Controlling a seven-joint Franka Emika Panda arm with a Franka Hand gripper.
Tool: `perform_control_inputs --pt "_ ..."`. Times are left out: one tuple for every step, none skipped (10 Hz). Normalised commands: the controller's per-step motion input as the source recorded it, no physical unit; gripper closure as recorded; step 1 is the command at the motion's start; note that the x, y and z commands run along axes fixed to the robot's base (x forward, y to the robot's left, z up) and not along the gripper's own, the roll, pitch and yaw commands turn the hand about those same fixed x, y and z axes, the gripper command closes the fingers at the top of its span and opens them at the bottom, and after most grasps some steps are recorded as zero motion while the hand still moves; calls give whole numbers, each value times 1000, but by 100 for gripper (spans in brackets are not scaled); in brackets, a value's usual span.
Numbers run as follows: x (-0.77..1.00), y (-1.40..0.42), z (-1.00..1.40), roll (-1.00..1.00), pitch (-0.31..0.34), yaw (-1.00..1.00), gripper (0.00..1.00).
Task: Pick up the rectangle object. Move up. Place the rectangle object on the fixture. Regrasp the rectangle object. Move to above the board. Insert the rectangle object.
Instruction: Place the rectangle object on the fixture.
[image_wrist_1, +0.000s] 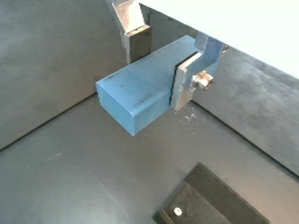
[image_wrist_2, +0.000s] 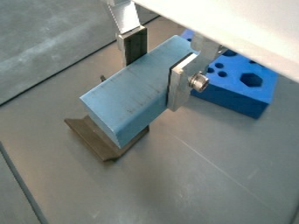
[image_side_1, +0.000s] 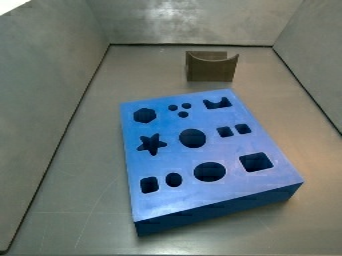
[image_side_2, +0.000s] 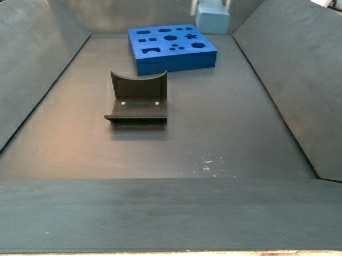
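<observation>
Lying flat on the dark floor (image_side_2: 201, 135), the board (image_side_1: 167, 160) takes up much of the middle, and none of its shaped holes has anything in it. The fixture (image_side_2: 138, 90) stands well apart from it, close to one end wall of the floor, with its dipped middle unoccupied.

The rectangle object (image_wrist_2: 128, 101) is off the floor. In both wrist views it hangs in the air, clamped across its width between the two silver fingers (image_wrist_1: 184, 80) of the gripper (image_wrist_2: 156, 66), with most of its length jutting out past them. In a wrist view the block's lower end lines up over the fixture, but how high it hangs above the holder I cannot tell. A side view catches only a pale block at the picture's upper margin, beyond the board.

The pick-up looks done, so the step in hand is most likely the carry toward the fixture. The next move calls for lowering the block squarely between the fixture's raised walls, so that it settles into the dip without catching an edge, and only then spreading the fingers to take a fresh grasp.
</observation>
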Motion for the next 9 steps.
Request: perform_control_inputs --pt "1000 -109 135 52 227 111 100" --pt "1000 -96 117 40 226 72 100" --pt "1000 -87 107 32 224 60 100" --pt "1000 -77 95 23 234 48 100" --pt "1000 -68 84 14 246 43 100" --pt "1000 -60 72 8 243 42 100" --pt "1000 -54 62 2 244 42 100" --pt "1000 446 -546 -1000 154 33 100" --pt "1000 477 -582 -1000 151 30 100"
